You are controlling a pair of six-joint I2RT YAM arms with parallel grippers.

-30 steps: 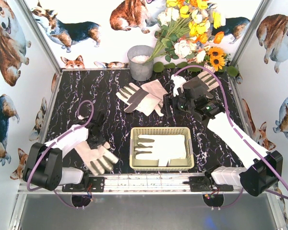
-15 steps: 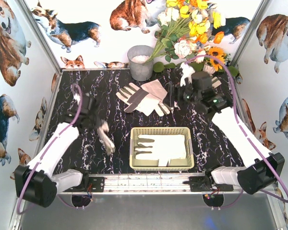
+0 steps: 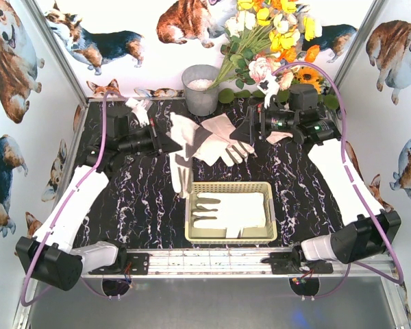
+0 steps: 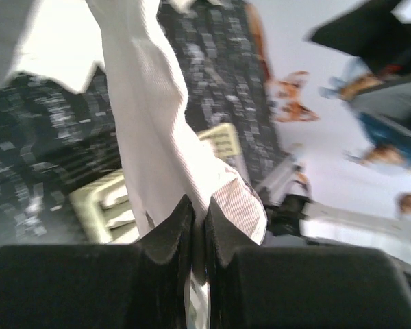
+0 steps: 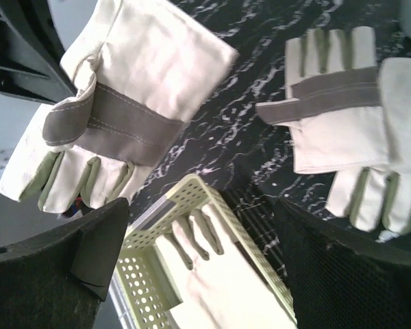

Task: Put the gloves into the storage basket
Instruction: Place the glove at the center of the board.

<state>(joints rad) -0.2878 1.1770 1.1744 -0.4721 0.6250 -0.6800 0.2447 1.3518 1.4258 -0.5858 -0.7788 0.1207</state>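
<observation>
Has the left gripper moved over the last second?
Yes: the left gripper went from left of the basket to beyond its far-left corner, carrying a glove.

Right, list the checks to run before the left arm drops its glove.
1. Left end effector shut on held glove: ok.
2. Held glove over basket: not ok, it hangs by the far-left corner.
3. Room in basket: ok, only a flat glove lies inside.
4. Right end effector open and empty: ok.
5. Arms apart: ok, the glove pile lies between them.
</observation>
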